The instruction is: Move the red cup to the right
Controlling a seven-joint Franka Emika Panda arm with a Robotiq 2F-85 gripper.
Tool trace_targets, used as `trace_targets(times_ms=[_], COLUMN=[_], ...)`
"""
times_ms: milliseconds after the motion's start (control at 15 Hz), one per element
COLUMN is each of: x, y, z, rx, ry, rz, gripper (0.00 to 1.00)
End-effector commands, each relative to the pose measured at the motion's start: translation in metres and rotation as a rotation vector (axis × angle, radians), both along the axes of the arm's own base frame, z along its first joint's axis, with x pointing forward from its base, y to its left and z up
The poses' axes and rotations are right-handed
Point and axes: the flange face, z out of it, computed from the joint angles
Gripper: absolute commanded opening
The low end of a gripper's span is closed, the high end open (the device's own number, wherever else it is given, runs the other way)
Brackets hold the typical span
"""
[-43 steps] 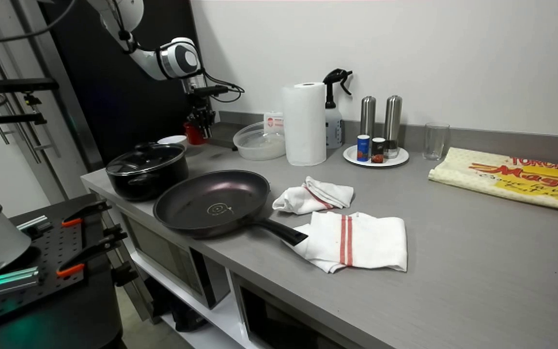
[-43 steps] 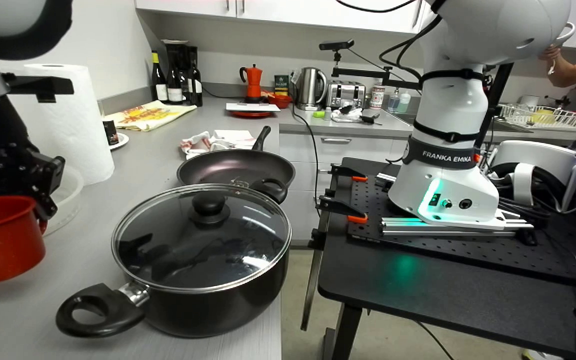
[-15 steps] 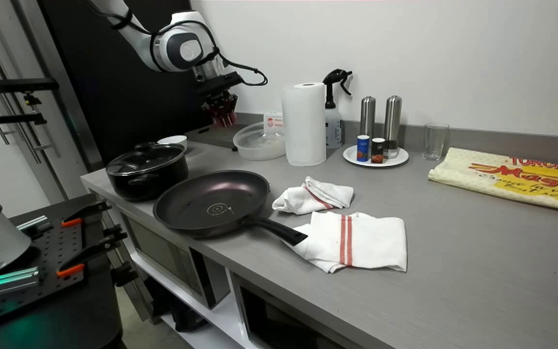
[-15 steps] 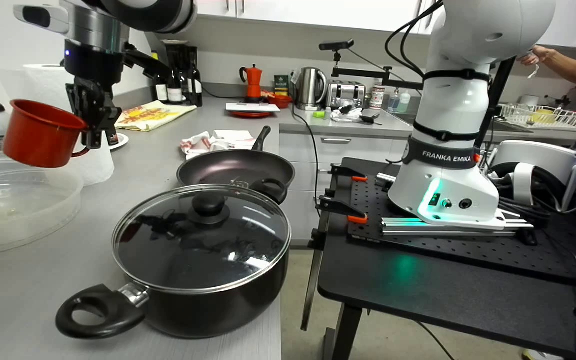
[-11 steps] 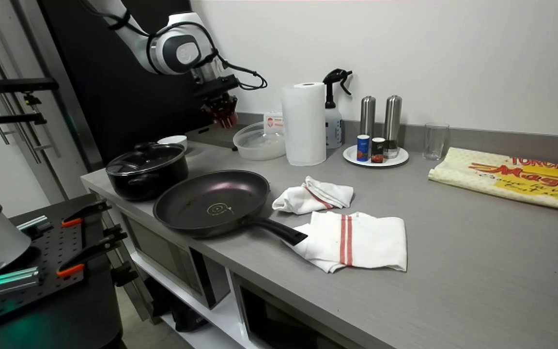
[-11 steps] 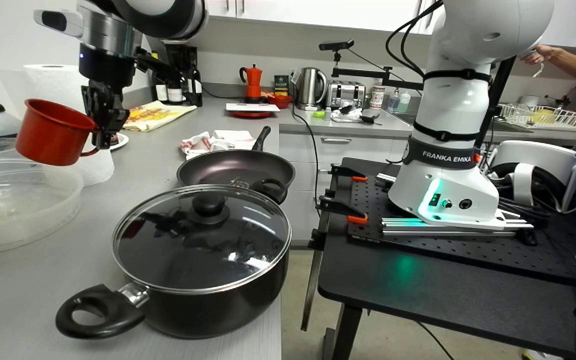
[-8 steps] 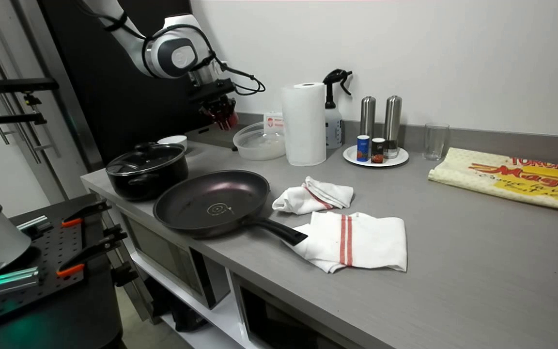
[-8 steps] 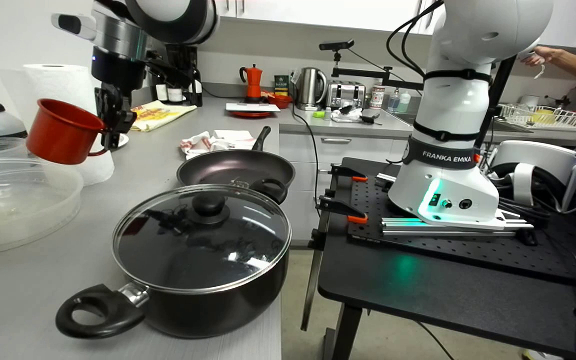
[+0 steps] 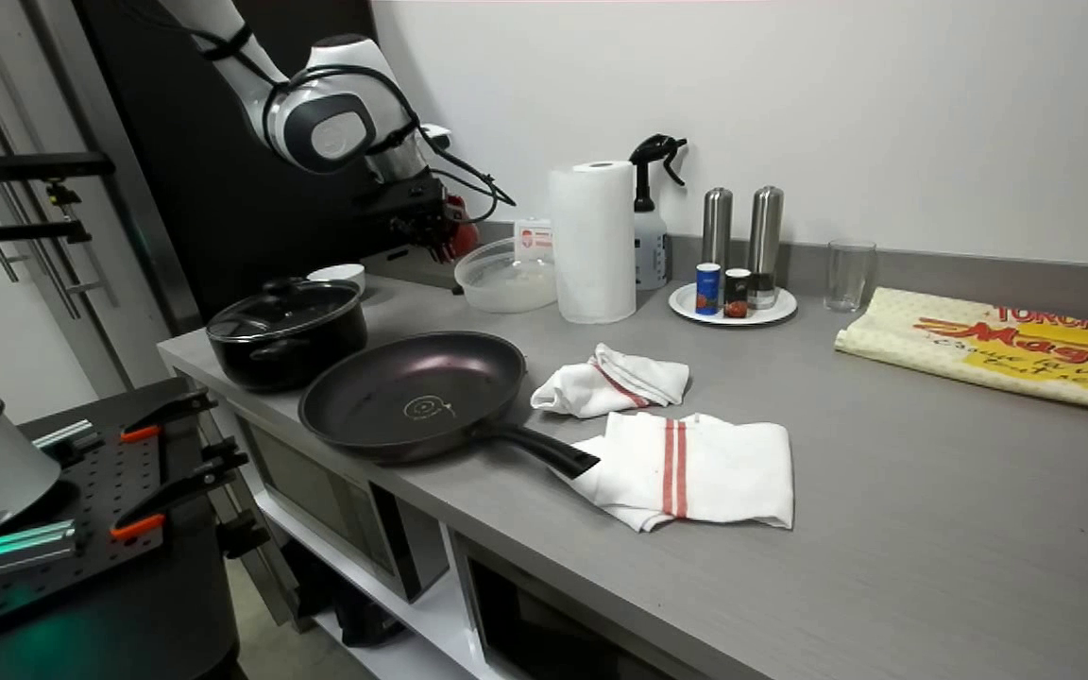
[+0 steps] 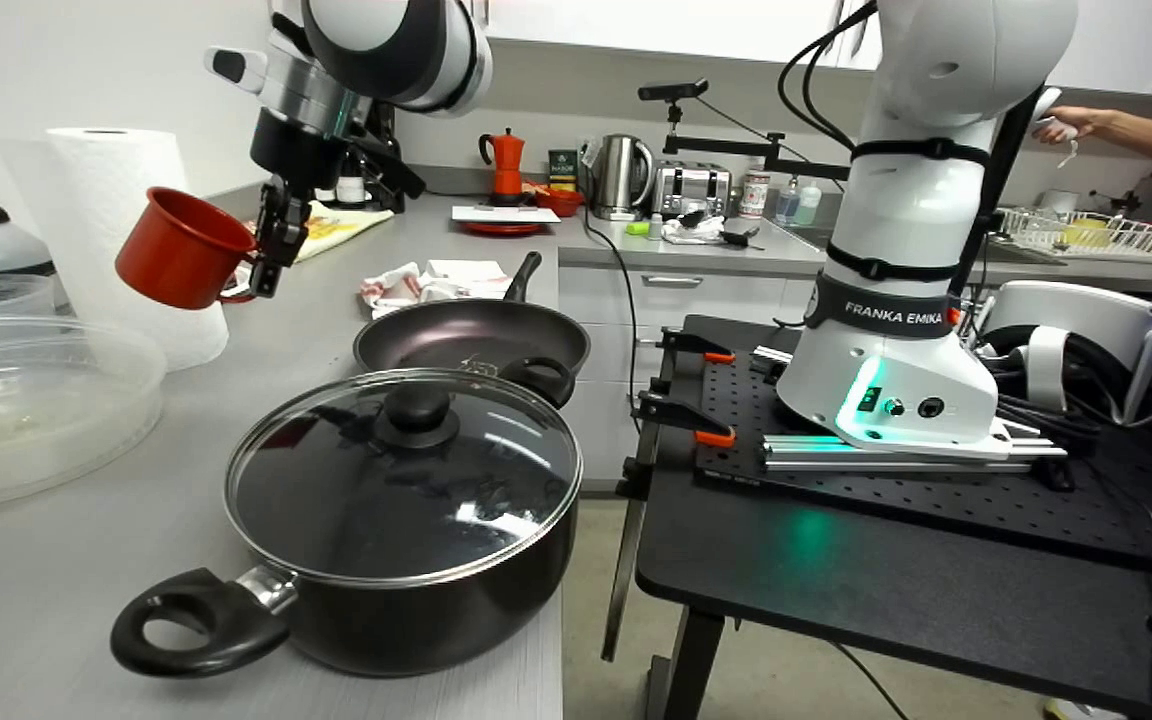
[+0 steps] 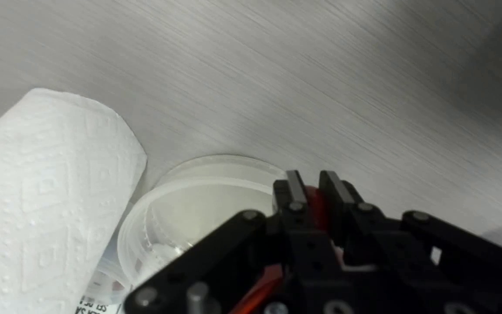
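Observation:
The red cup (image 10: pixel 182 250) hangs in the air, tilted, with a handle on its side. It is partly hidden behind the gripper in an exterior view (image 9: pixel 464 229). My gripper (image 10: pixel 264 283) is shut on the cup's handle, with the cup body beside the fingers. In the wrist view, a red strip of handle shows between the fingertips (image 11: pixel 311 185), and part of the cup (image 11: pixel 257 292) shows behind the finger links. The cup is above the counter, close to the clear plastic bowl (image 9: pixel 506 288) and the paper towel roll (image 9: pixel 593 250).
A lidded black pot (image 10: pixel 406 480) and a frying pan (image 9: pixel 412 397) stand along the counter's front edge. White towels (image 9: pixel 686 472), a plate with shakers (image 9: pixel 681 304), a spray bottle (image 9: pixel 650 241), a drinking glass (image 9: pixel 849 279) and a yellow cloth (image 9: pixel 997 349) lie farther along.
The cup has been lifted from low near the white bowl and carried toward the clear bowl and paper towel roll. Over the last half second the gripper and cup moved farther and tilted more.

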Motion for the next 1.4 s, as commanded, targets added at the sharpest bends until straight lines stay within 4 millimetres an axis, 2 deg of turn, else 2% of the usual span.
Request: trace_targets(times_ms=[0, 267, 400, 467, 533, 867, 933, 1000, 1333], x=[-0.005, 0.001, 0.003, 0.004, 0.004, 0.004, 0.004, 0.005, 0.007], y=[-0.020, -0.044, -0.045, -0.048, -0.050, -0.051, -0.050, -0.051, -0.072], z=[0.009, 0.015, 0.020, 0.016, 0.017, 0.013, 0.013, 0.013, 0.021], rx=[0.082, 0.182, 0.223, 0.184, 0.190, 0.189, 0.189, 0.192, 0.221], ry=[-0.033, -0.047, -0.092, -0.045, -0.049, -0.040, -0.040, -0.037, -0.024], rz=[-0.122, -0.269, -0.294, -0.269, -0.274, -0.275, -0.275, -0.286, -0.409], gripper=[0.04, 0.04, 0.04, 0.04, 0.15, 0.15, 0.04, 0.04, 0.04])
